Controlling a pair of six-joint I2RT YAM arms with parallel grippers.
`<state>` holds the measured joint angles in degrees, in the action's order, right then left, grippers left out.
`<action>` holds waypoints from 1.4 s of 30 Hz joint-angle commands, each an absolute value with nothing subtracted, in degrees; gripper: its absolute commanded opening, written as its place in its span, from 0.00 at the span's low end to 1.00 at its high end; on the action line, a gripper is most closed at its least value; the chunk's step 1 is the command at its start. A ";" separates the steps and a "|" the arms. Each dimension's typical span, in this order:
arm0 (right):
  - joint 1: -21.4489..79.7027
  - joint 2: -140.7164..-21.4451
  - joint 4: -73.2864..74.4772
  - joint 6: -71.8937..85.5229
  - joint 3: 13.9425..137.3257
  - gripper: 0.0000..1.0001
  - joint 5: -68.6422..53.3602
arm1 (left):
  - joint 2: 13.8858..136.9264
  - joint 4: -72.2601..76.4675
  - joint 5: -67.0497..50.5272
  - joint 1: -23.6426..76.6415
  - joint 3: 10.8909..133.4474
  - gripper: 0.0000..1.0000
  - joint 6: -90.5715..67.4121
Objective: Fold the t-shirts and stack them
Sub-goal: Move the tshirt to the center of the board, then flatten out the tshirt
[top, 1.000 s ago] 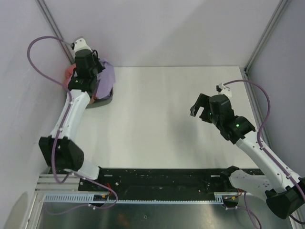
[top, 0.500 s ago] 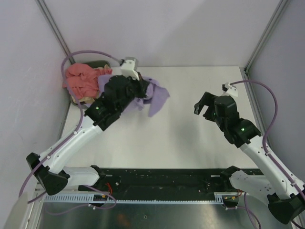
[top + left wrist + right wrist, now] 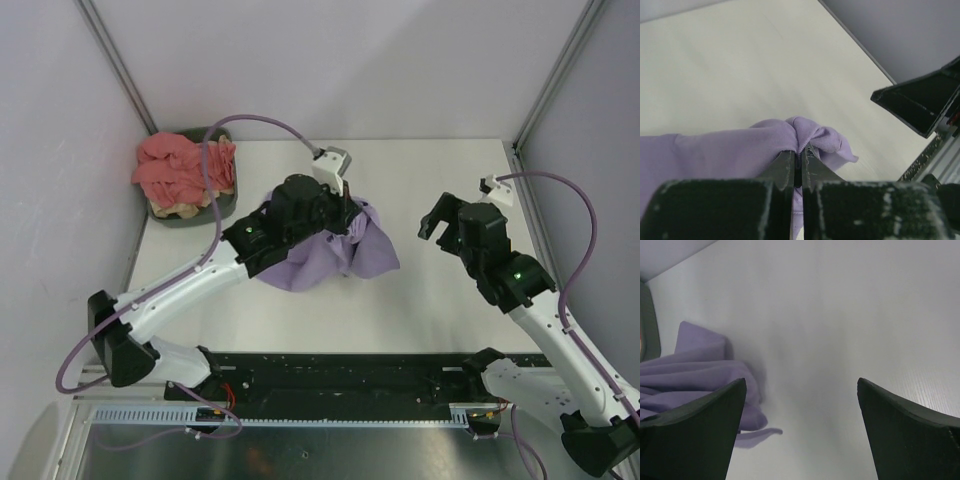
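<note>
At the far left corner of the worktop [image 3: 430, 165] sits the dark bin [image 3: 226, 203]. The salmon-pink t-shirt [image 3: 180, 168] is heaped in it, crumpled, over a strip of tan t-shirt [image 3: 178, 209] that shows at the bin's near rim. Neither has been folded.

Near the middle of the worktop, the left gripper [image 3: 800, 150] has its fingers pressed together on a pinch of the lavender t-shirt [image 3: 335, 260]. The cloth bunches at the fingertips and hangs down into a rumpled mound that rests on the surface, neither spread nor flat.

Toward the right edge, the right gripper [image 3: 801, 382] hangs over bare worktop with its fingers wide apart, holding nothing. It is near the shirt's right side but not touching it.

The task looks to be at its start. One shirt is out of the bin but must be laid flat before any fold, no folded stack shows anywhere, and two shirts wait in the bin.
</note>
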<state>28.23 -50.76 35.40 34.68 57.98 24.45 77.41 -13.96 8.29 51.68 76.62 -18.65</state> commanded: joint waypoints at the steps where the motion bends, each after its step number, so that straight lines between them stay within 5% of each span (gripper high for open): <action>1: 27.77 -50.45 35.94 34.34 59.94 0.97 26.68 | 79.46 -9.12 3.39 52.62 80.19 0.00 -19.63; 2: 27.77 -50.67 35.99 34.31 59.90 0.97 26.66 | 80.12 -9.26 3.28 52.63 80.35 0.08 -19.75; 3: 27.77 -50.95 36.01 34.25 59.92 0.97 26.56 | 80.58 -9.47 3.97 52.64 80.21 0.26 -19.94; 5: 27.71 -51.70 36.07 34.03 59.87 0.97 26.08 | 81.05 -10.34 6.40 52.40 79.62 0.77 -20.23; 8: 27.69 -52.55 37.01 34.05 59.93 0.98 24.68 | 80.33 -13.27 10.42 50.84 78.16 0.97 -21.38; 16: 34.33 -56.84 41.58 38.20 58.38 0.96 23.70 | 68.67 -20.19 16.39 40.56 64.04 0.98 -28.35; 25: 49.06 -65.26 36.07 47.26 52.31 0.91 24.66 | 58.97 -22.00 11.89 27.40 45.42 0.85 -39.11; 42: 49.57 -67.44 33.31 51.09 44.11 0.86 23.48 | 68.90 -22.17 22.22 15.42 39.54 0.67 -47.71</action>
<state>49.28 -69.67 34.85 48.71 45.52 22.85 66.46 -23.27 15.33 16.03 37.82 -45.21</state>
